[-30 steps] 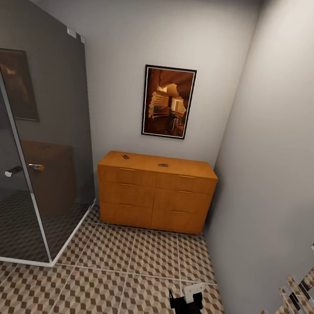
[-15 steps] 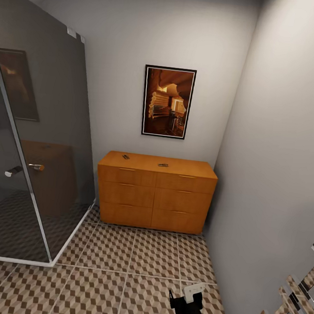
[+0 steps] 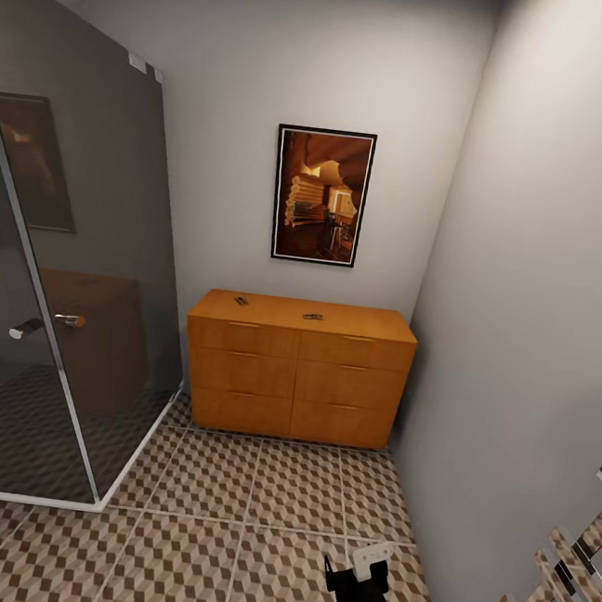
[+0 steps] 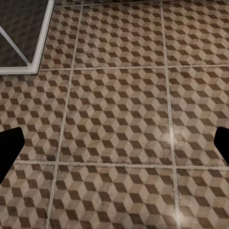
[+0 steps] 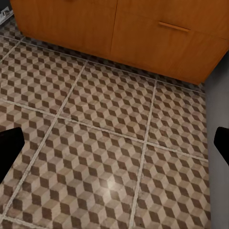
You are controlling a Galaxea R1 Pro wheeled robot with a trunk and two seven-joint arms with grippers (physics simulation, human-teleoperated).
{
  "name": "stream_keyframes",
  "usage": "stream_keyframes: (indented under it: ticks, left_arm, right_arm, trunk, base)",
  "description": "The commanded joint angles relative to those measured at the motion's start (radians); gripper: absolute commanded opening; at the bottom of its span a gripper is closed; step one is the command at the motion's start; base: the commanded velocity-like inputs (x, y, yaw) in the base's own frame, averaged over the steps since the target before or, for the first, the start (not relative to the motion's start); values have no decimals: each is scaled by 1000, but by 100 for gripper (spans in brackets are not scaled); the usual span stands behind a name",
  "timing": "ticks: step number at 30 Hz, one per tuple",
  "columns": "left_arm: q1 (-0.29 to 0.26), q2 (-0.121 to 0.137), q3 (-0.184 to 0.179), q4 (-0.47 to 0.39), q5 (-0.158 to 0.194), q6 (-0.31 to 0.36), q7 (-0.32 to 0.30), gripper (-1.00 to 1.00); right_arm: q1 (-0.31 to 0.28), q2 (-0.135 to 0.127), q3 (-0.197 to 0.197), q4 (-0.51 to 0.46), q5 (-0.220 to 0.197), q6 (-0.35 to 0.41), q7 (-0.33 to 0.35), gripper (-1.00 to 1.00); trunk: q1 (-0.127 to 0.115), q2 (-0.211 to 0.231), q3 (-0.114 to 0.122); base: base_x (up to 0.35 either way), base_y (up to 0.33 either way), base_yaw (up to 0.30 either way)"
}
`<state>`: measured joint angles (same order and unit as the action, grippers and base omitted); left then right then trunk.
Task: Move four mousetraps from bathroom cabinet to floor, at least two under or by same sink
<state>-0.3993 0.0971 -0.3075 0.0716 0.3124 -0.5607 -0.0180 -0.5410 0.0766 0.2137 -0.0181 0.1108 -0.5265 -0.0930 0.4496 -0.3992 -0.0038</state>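
The orange-brown cabinet [image 3: 298, 366] stands against the far wall under a framed picture [image 3: 320, 196], between the smoked-glass shower enclosure [image 3: 54, 292] and the grey side wall. Two small dark items lie on its flat top, one mousetrap [image 3: 241, 301] near the back left corner and another mousetrap [image 3: 313, 316] nearer the middle; they are too small to make out in detail. The cube-patterned bathroom floor [image 3: 249, 510] spreads in front. The right end effector [image 5: 114, 143] hangs above the tiles just before the cabinet's lower drawers, fingers spread wide and grasping nothing. The left end effector [image 4: 114, 143] is likewise released over bare tiles near the shower's corner frame
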Motion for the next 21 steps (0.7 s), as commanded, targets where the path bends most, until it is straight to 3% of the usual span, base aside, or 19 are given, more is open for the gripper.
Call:
stream_keyframes:
  ticks: [1,21]
  left_arm:
    - [-1,0,-8,4,8,-5,-2,100]
    - [-1,0,-8,4,8,-5,-2,100]
  right_arm:
    - [0,0,3,1,10,-1,-10,100]
    - [0,8,3,1,10,-1,-8,100]
  trunk:
    - [0,-1,0]
    - [0,-1,0]
  base:
    - [0,0,0]
    - [0,0,0]
